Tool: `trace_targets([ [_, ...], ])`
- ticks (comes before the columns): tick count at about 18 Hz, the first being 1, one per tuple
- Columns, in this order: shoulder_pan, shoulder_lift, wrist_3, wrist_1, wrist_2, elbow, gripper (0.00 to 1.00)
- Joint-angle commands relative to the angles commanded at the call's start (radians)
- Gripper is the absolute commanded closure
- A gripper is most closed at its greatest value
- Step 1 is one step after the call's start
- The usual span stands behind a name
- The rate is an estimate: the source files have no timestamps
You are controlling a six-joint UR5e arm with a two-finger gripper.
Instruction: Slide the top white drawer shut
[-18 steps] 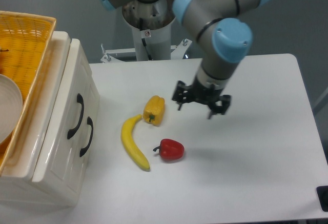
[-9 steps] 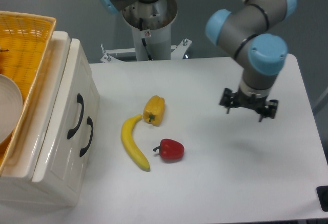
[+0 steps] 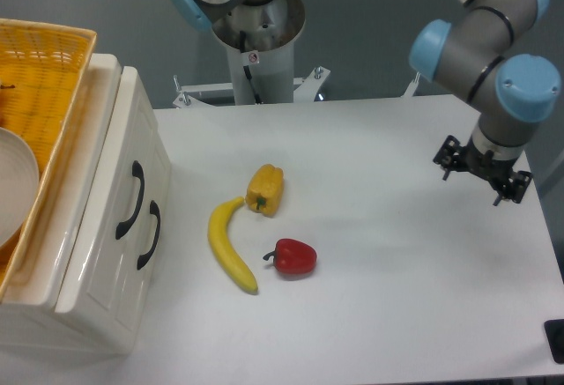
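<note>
White table, closed-looking cabinet at left, arm off to the far right.

Fixed camera: a white table [image 3: 379,314] fills most of the view, with grey wall behind and the arm's base column at the back edge. At the left stands a white cabinet [image 3: 84,314]; the top white drawer [image 3: 119,173] shows its front with a curved black handle [image 3: 129,200], and it sits flush with the lower drawer front [image 3: 132,262]. A yellow woven basket [image 3: 40,77] rests on the cabinet, holding a white plate [image 3: 13,182]. Mid-table lie a yellow pepper [image 3: 264,189], touching the tip of a banana [image 3: 229,246], and a red pepper [image 3: 293,257] just beside the banana. The gripper [image 3: 481,174] hangs above the table's right edge, well apart from the cabinet, holding nothing; its fingers are spread wide.
</note>
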State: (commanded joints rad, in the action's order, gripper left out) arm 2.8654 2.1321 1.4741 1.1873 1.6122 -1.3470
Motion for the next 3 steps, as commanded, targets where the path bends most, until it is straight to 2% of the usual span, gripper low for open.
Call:
trace_targets([
  [3, 0.003, 0.015, 0.041, -0.002, 0.002, 0.005, 0.00],
])
